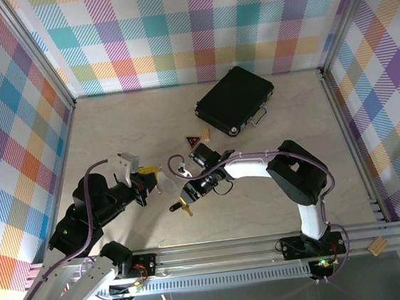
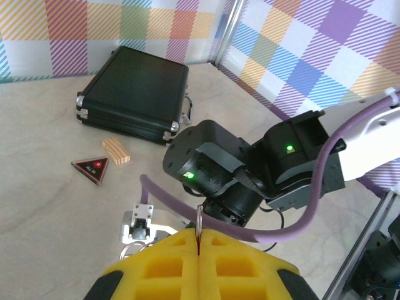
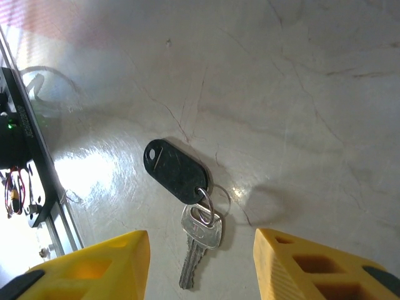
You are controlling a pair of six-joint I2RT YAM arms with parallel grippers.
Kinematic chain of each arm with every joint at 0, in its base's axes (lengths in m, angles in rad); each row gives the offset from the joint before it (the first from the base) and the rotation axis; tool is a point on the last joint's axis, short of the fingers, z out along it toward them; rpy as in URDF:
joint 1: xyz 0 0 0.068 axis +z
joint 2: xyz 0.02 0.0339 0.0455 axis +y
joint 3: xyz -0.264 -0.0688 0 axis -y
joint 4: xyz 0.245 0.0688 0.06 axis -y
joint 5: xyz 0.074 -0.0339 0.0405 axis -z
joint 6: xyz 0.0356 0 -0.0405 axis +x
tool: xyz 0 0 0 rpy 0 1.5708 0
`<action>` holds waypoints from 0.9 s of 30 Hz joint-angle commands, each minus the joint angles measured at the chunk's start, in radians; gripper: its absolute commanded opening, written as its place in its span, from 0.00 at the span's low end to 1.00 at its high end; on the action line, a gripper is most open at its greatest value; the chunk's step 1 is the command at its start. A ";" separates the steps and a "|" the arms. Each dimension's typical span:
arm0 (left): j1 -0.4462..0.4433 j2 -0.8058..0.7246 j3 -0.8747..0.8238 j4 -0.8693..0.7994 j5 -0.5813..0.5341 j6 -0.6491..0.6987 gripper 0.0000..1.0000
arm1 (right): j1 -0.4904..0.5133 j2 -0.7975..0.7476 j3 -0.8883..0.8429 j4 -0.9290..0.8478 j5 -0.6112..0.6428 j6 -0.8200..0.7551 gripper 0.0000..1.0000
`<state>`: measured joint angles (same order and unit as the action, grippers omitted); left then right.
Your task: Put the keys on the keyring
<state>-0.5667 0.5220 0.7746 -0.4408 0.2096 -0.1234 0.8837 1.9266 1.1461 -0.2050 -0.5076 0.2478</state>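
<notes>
The keys (image 3: 199, 232), a silver key joined by a small ring to a black oval tag (image 3: 175, 170), lie flat on the table. My right gripper (image 3: 201, 250) hovers open over them, a yellow finger (image 3: 106, 265) on each side and neither touching. In the top view it (image 1: 182, 205) points down at mid-table. My left gripper (image 2: 199, 232) is shut on the keyring (image 2: 199, 217), a thin silvery loop that sticks up edge-on between the yellow pads. From above, the left gripper (image 1: 149, 178) sits just left of the right one.
A black case (image 1: 235, 100) with metal latches lies at the back. A red-and-black triangular tag (image 1: 192, 141) and a small wooden block (image 1: 205, 134) lie in front of it. The right arm's wrist (image 2: 219, 169) sits close ahead of my left fingers. Another block (image 1: 376, 247) rests on the near rail.
</notes>
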 commanded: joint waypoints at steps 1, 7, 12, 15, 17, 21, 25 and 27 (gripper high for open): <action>0.011 -0.019 -0.017 0.062 0.030 -0.007 0.00 | -0.004 0.025 0.038 -0.057 -0.048 -0.024 0.45; 0.011 -0.073 -0.057 0.137 0.084 -0.029 0.00 | 0.000 0.051 0.049 -0.063 -0.060 -0.023 0.42; 0.012 -0.085 -0.057 0.144 0.088 -0.030 0.00 | 0.008 0.074 0.068 -0.057 -0.070 -0.020 0.40; 0.012 -0.085 -0.059 0.144 0.090 -0.030 0.00 | 0.011 0.086 0.082 -0.053 -0.073 -0.018 0.39; 0.012 -0.088 -0.060 0.142 0.087 -0.030 0.00 | 0.014 0.092 0.088 -0.054 -0.072 -0.016 0.38; 0.013 -0.088 -0.060 0.145 0.091 -0.033 0.00 | 0.018 0.104 0.101 -0.053 -0.077 -0.018 0.37; 0.012 -0.089 -0.060 0.143 0.089 -0.034 0.00 | 0.024 0.114 0.109 -0.061 -0.080 -0.021 0.34; 0.012 -0.091 -0.061 0.143 0.087 -0.034 0.00 | 0.027 0.114 0.109 -0.063 -0.081 -0.023 0.33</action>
<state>-0.5659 0.4473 0.7181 -0.3519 0.2729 -0.1425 0.8997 2.0262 1.2316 -0.2527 -0.5598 0.2466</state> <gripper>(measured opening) 0.050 0.333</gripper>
